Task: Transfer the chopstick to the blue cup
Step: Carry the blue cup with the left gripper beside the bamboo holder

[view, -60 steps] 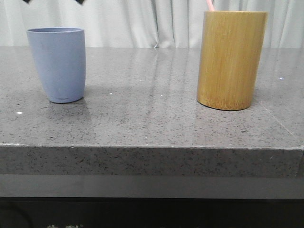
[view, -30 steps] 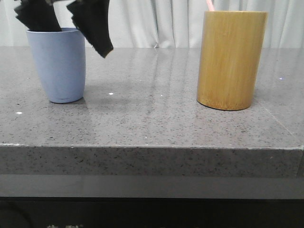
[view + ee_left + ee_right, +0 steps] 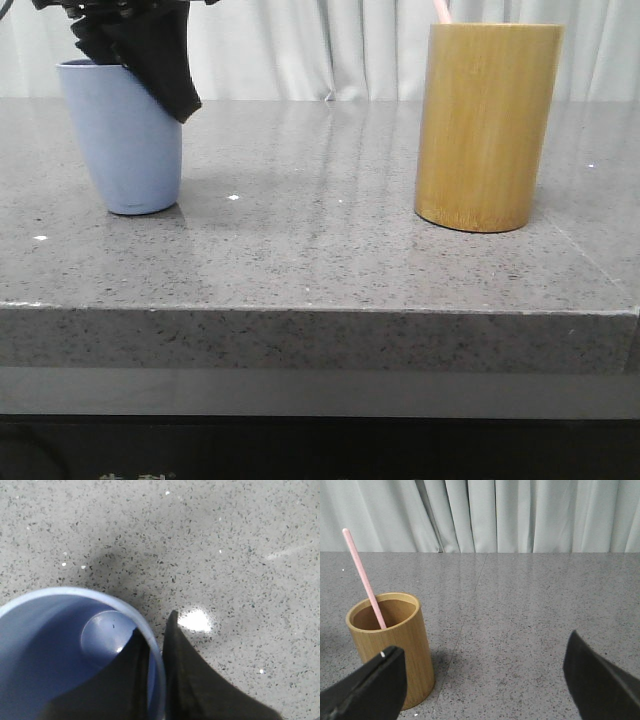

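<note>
On the grey speckled table (image 3: 330, 250), the bamboo holder (image 3: 487, 125) stands at the right and the blue cup (image 3: 124, 135) at the left, well apart. Left gripper (image 3: 156, 655) straddles the cup's right rim, 1 finger inside and 1 outside, nearly closed on the wall. Right gripper (image 3: 485, 680) hangs wide open, empty. Chopstick (image 3: 364, 577) leans inside the bamboo holder.

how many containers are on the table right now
2. The blue cup stands on the table's left side, with the left gripper straddling its rim. The bamboo holder stands on the right, the chopstick leaning inside.
</note>
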{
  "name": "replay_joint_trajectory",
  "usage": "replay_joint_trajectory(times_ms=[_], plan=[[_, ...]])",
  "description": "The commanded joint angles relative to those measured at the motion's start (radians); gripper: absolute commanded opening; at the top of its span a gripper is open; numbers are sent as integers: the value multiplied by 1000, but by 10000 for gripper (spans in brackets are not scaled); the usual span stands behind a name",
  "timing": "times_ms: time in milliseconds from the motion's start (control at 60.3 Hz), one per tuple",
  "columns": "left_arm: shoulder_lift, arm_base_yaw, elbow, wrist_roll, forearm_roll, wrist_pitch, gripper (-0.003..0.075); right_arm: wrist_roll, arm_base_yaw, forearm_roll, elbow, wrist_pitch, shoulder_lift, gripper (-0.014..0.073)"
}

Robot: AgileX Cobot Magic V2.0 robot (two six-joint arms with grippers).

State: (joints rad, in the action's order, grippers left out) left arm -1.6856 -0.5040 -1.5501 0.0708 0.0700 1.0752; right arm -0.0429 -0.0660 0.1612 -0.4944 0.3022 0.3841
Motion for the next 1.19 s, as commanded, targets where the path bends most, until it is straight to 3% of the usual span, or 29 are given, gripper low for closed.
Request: replay_joint_trajectory(times_ms=[0,282,580,1011,1094,1177], plan=[[43,-9,-53,9,18,-19,-19,-3,1,3,-34,-75,10,643],[-1,-88,-249,13,20,141,-18,-3,1,3,-34,-75,10,643],[-153,-199,-456,13,20,194,-18,-3,1,3,-34,-75,10,643],[-227,-274,-499,13,24,194,-15,-3,1,3,-34,-75,10,643],[-229,-274,-499,13,24,194,23,-3,1,3,-34,-75,10,643],[-231,-274,-499,13,24,194,118,-3,1,3,-34,-75,10,643]])
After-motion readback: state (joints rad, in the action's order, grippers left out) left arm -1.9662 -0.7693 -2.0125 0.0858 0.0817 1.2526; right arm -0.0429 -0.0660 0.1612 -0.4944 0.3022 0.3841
